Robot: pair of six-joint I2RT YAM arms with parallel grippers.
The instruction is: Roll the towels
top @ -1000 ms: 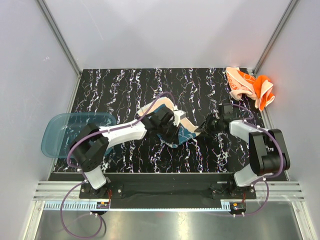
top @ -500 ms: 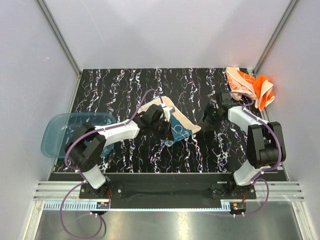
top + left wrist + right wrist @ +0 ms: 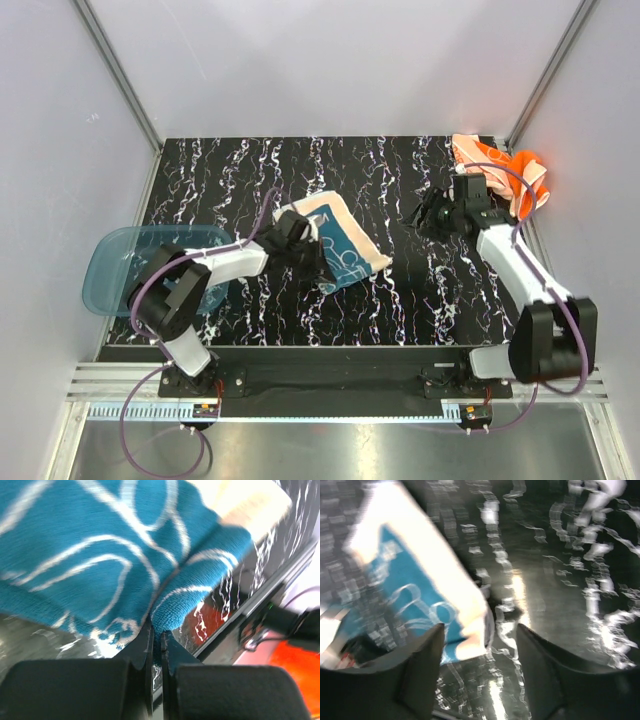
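The teal-blue towel (image 3: 338, 246) with white lettering and a cream reverse lies partly folded mid-table. My left gripper (image 3: 300, 252) is shut on its left edge; the left wrist view shows teal cloth (image 3: 100, 555) pinched between the closed jaws (image 3: 156, 645). The orange towel (image 3: 500, 172) lies crumpled at the far right corner. My right gripper (image 3: 430, 214) is open and empty, above the table between the two towels. The right wrist view shows the teal towel (image 3: 415, 605) ahead of the spread fingers (image 3: 415, 670).
A translucent blue plastic tray (image 3: 120, 262) lies at the table's left edge, overhanging it. The black marbled tabletop (image 3: 250, 170) is fenced by grey walls and metal posts. An orange blur shows low right in the left wrist view (image 3: 295, 670).
My left gripper has pulled the teal towel leftward, stretching it flatter. My right gripper has let go of the towel and moved back and right toward the orange towel.
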